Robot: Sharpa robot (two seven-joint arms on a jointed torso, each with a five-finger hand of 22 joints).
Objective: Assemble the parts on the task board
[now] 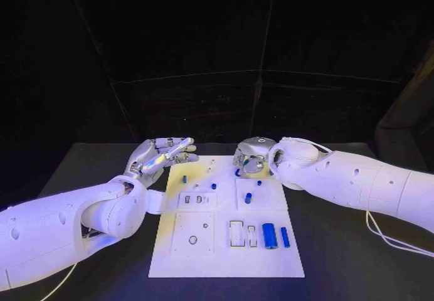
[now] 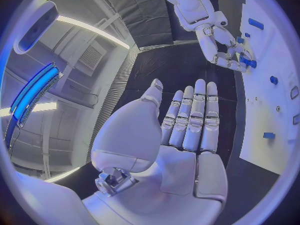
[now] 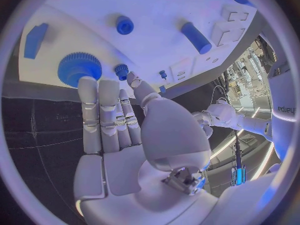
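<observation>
The white task board point(image 1: 226, 257) lies in the middle of the black table. On its near right lie a thick blue cylinder point(image 1: 268, 236) and a thin blue rod point(image 1: 285, 236). Small blue pegs point(image 1: 214, 185) stand further back. My left hand point(image 1: 163, 155) hovers open at the board's far left corner, its fingers point(image 2: 195, 116) straight and holding nothing. My right hand point(image 1: 255, 157) hangs over the board's far edge with its fingers point(image 3: 106, 112) bent toward the thumb. Just past its thumb tip stands a small blue gear point(image 3: 121, 71), beside a large blue gear point(image 3: 79, 69).
Rectangular and round slots point(image 1: 237, 232) are cut into the board's near half. Another blue cylinder point(image 3: 197, 37), a round blue piece point(image 3: 125, 24) and a flat blue piece point(image 3: 35, 39) sit on the board beyond the right hand. A cable point(image 1: 389, 238) runs under the right arm.
</observation>
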